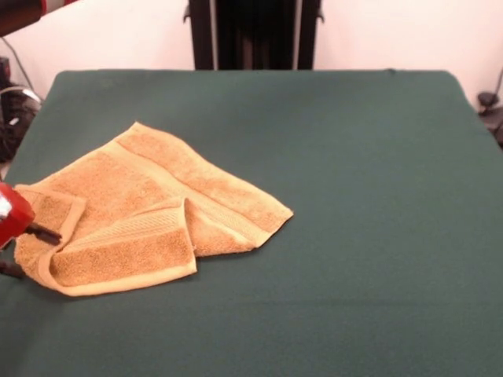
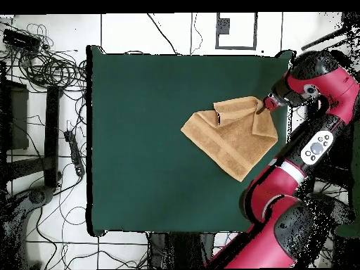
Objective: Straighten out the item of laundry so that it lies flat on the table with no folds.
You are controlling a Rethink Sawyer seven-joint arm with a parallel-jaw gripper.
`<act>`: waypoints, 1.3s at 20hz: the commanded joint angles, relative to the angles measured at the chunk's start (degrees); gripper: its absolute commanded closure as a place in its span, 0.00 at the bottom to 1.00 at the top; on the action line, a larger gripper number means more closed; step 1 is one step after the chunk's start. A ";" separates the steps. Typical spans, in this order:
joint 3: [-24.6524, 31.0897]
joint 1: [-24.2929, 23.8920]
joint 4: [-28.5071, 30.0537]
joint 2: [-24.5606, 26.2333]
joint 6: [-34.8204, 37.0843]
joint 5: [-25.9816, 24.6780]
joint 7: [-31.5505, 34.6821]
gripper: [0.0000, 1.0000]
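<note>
The item of laundry [image 1: 149, 208] is an orange-tan towel lying rumpled on the left part of the green table [image 1: 354, 196]. Its near edge is folded back over itself as a flap, and the left corner is turned up too. My gripper [image 1: 30, 251] sits at that left corner, red body low over the table. Its two dark fingers [image 1: 45, 233] stand apart, open, one over the towel's edge and one beside it. From overhead, the towel [image 2: 228, 133] lies near the table's [image 2: 140, 140] right edge with the gripper [image 2: 271, 103] at its upper right corner.
The red arm [image 2: 309, 148] runs along the table's right edge in the overhead view. Cables [image 2: 49, 67] lie on the floor to the left of the table. The towel lies close to the table's edge on the gripper's side.
</note>
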 commanded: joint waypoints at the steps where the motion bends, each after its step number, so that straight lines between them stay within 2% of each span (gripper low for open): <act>1: -2.67 6.82 2.52 8.45 4.98 5.69 27.85 0.00; 6: -9.98 9.35 3.58 6.82 3.20 14.06 36.22 0.00; 10: -17.28 8.54 10.58 3.89 -3.57 17.89 32.33 0.00; 16: -16.50 7.72 9.50 3.89 -1.34 17.20 29.54 0.00; 23: -16.70 9.25 9.37 3.51 0.15 19.68 34.26 0.00; 26: -13.79 10.70 7.06 4.47 0.75 16.32 34.98 0.00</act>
